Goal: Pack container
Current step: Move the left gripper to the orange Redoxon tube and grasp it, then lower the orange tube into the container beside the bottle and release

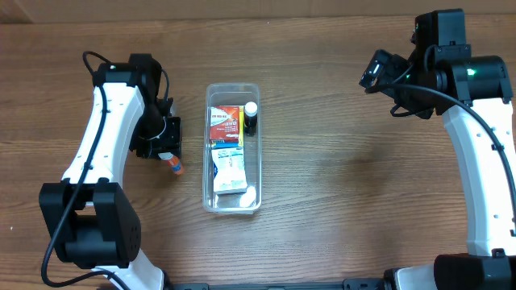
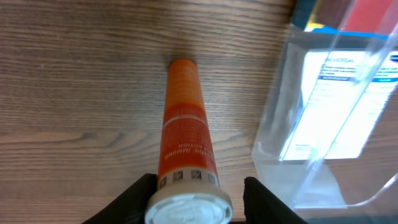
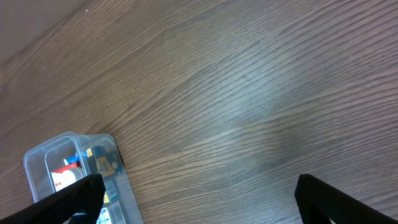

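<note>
The clear bin (image 1: 233, 147) lies on the wooden worktop (image 1: 339, 177) a little toward its left edge, about midway between the far edge and the robot's edge, with its long sides running from far to near. At its far end lie a red box (image 1: 225, 125) and, beside it on the right, a small dark bottle (image 1: 251, 118) with a white top; a white and blue box (image 1: 230, 167) fills the end nearer the robot. Just left of the bin, and not touching it, an orange tube (image 2: 185, 134) hangs in the left gripper above the wood. The left gripper (image 1: 167, 151) holds it with a finger on each side of the tube's white cap (image 2: 188, 208). The right gripper (image 1: 380, 71) hangs near the far right corner, well apart from the bin, its fingers (image 3: 68, 199) spread wide with nothing between them.
</note>
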Available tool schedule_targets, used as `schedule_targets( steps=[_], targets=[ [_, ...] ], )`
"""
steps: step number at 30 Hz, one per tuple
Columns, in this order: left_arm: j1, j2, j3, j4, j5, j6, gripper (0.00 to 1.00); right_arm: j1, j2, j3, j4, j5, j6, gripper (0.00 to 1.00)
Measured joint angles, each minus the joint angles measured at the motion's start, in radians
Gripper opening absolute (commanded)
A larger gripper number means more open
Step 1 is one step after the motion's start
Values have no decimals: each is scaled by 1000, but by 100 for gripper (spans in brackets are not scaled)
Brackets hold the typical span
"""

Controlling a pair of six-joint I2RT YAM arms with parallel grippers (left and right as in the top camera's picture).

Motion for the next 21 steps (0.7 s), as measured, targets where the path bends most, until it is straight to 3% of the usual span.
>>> schedule_targets(
  steps=[8, 11, 14, 17, 21],
  targets=[
    [0, 0, -41, 36, -21, -3, 22, 0, 0, 0, -1, 0, 0, 100],
    [-2, 0, 89, -94, -21, -4, 23, 0, 0, 0, -2, 0, 0, 100],
    [-49, -4, 362, -253, -24, -9, 27, 0, 0, 0, -2, 0, 0, 100],
    [-159, -17, 497, -255, 5, -25, 29, 0, 0, 0, -1, 0, 0, 100],
    [-350, -27, 527, -206, 28, -76, 32, 0, 0, 0, 0, 0, 0, 100]
  ],
)
